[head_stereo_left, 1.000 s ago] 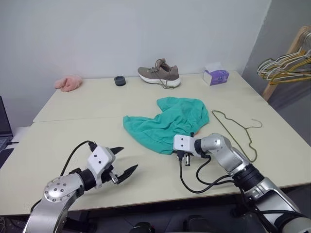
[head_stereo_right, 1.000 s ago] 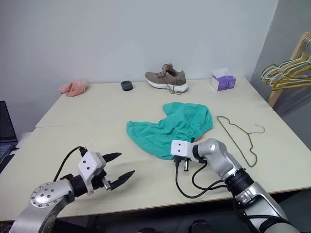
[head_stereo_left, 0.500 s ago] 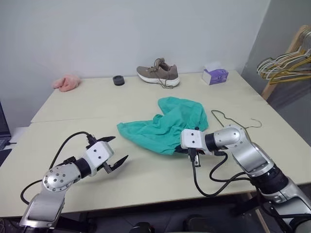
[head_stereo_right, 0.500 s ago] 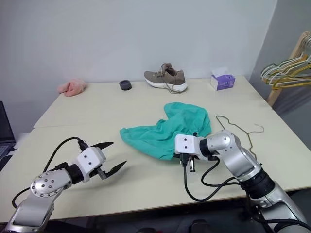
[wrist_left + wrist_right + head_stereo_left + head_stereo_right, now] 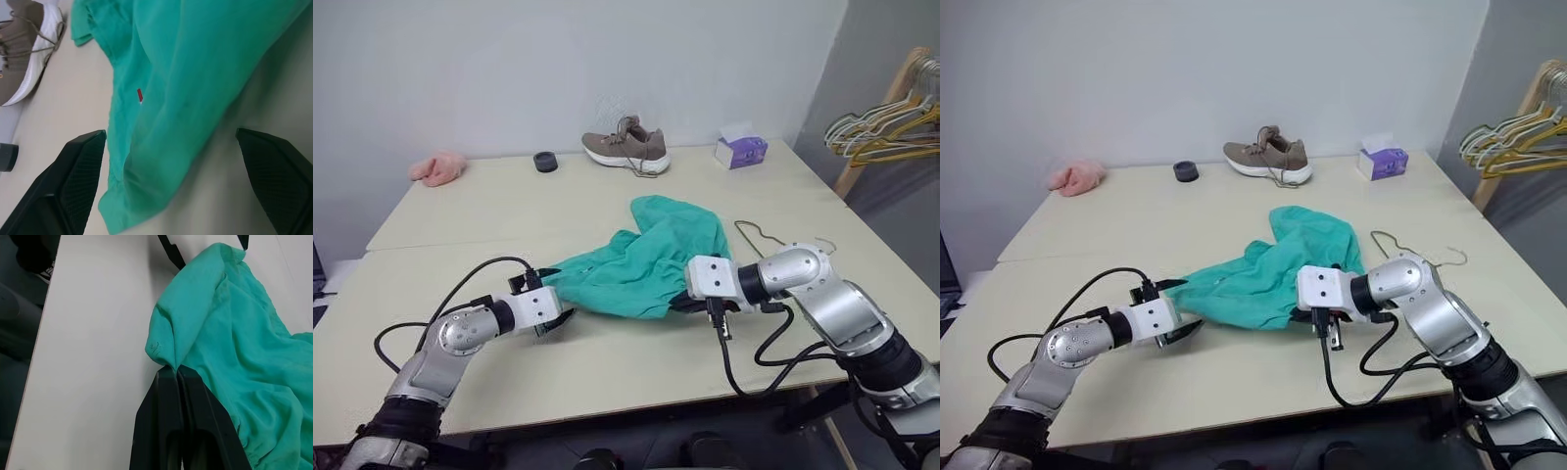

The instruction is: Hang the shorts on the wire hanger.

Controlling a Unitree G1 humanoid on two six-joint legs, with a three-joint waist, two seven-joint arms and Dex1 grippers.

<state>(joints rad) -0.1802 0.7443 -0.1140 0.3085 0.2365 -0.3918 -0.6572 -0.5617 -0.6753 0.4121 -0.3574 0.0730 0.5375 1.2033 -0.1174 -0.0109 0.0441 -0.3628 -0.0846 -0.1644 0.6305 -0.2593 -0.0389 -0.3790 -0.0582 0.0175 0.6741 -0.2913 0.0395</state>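
right gripper (image 5: 177, 374) is pinched tight on an edge of the shorts (image 5: 646, 264), lifting that fold a little off the table (image 5: 460, 211). left gripper (image 5: 171, 196) stands wide apart at the opposite, near-left corner of the shorts, one finger on either side of the cloth's end, not closed on it. just beyond the shorts, on their right, lies the wire hanger (image 5: 781, 239), flat on the table and partly hidden behind the right arm. behind the shorts, by the wall, sits a shoe (image 5: 626, 147).
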